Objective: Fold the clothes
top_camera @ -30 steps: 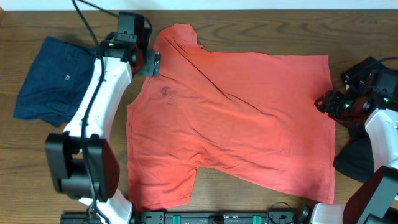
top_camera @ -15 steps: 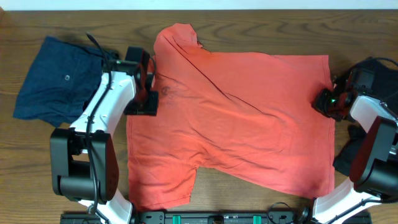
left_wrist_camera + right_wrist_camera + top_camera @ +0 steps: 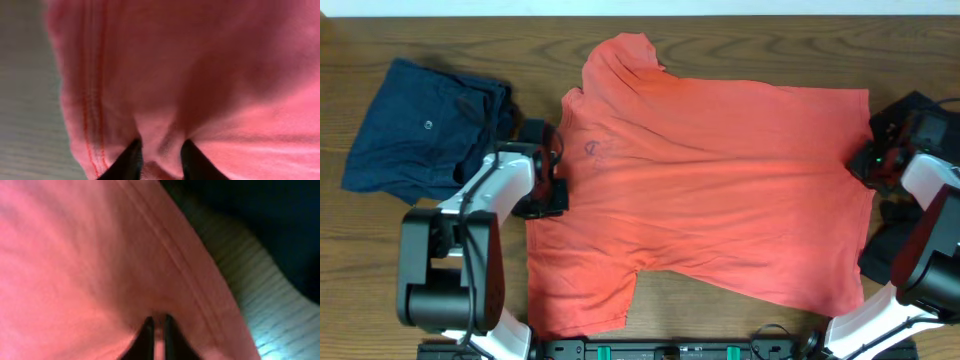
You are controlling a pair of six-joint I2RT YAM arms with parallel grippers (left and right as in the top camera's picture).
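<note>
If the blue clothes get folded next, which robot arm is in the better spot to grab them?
Probably left. The left tool pinches the red T-shirt on the edge nearest the blue clothes. The right tool pinches the far edge, by the black cloth.

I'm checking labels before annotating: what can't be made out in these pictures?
- Overhead: black cloth garment, mostly hidden behind the right arm.
- Overhead: print on the coral-red cloth T-shirt, too small to read.
- Both wrist views: T-shirt's whole shape, too close, blurred.
</note>
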